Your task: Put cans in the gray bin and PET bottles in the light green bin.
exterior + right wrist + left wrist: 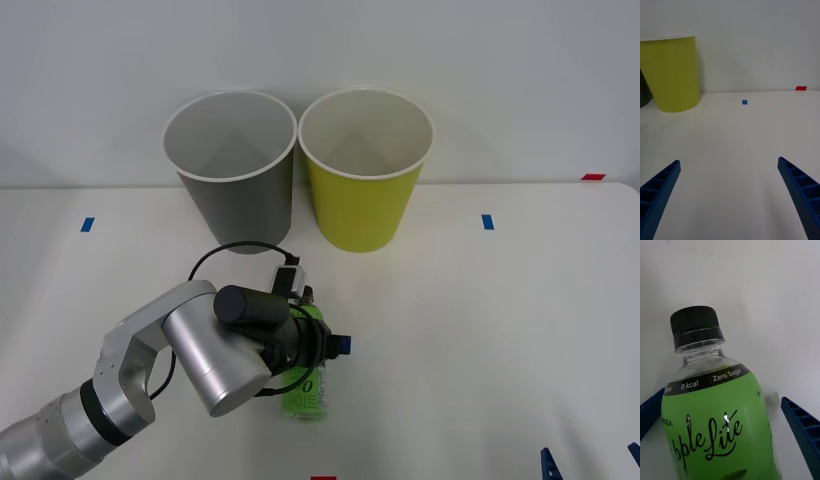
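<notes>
Nearest me the left gripper (pixel 730 435) straddles the PET bottle (pixel 306 392) lying on the table (pixel 500 330), fingers spread and not yet clamped; closing off-centre could roll it, well short of the light green bin (pixel 366 170).

PET bottle (pixel 715 420): clear glossy plastic, ribbed black cap. Table (pixel 480 330): smooth matt white. Left arm (pixel 190 350): satin silver metal.
</notes>
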You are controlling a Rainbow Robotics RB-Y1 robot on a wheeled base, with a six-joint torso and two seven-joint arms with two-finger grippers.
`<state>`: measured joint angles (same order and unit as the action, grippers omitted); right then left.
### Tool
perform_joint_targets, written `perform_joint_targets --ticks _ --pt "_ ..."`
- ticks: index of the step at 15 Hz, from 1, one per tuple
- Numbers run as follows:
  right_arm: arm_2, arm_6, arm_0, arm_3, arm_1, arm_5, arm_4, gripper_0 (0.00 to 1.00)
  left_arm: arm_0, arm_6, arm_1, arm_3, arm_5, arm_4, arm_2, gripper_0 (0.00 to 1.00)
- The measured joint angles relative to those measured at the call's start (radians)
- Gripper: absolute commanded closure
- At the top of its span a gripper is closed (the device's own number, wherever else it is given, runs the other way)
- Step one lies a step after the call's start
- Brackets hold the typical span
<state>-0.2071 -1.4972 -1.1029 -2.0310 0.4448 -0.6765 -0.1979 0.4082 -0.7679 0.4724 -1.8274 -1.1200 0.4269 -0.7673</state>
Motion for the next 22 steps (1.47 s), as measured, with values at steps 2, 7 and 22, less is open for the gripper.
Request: perform_joint_targets --ticks 2,7,22 --pt "0.000 0.000 0.000 0.000 0.000 0.000 0.000 0.10 0.000 -0.002 0.000 0.000 0.002 0.001 0.000 0.95" --pt "0.000 0.000 0.000 0.000 0.000 0.000 0.000 0.10 -0.001 -0.018 0.008 -0.001 0.012 0.004 0.000 1.00" --pt "0.000 0.000 0.000 0.000 0.000 0.000 0.000 0.11 -0.002 -0.015 0.159 -0.243 0.027 -0.069 -0.001 1.00"
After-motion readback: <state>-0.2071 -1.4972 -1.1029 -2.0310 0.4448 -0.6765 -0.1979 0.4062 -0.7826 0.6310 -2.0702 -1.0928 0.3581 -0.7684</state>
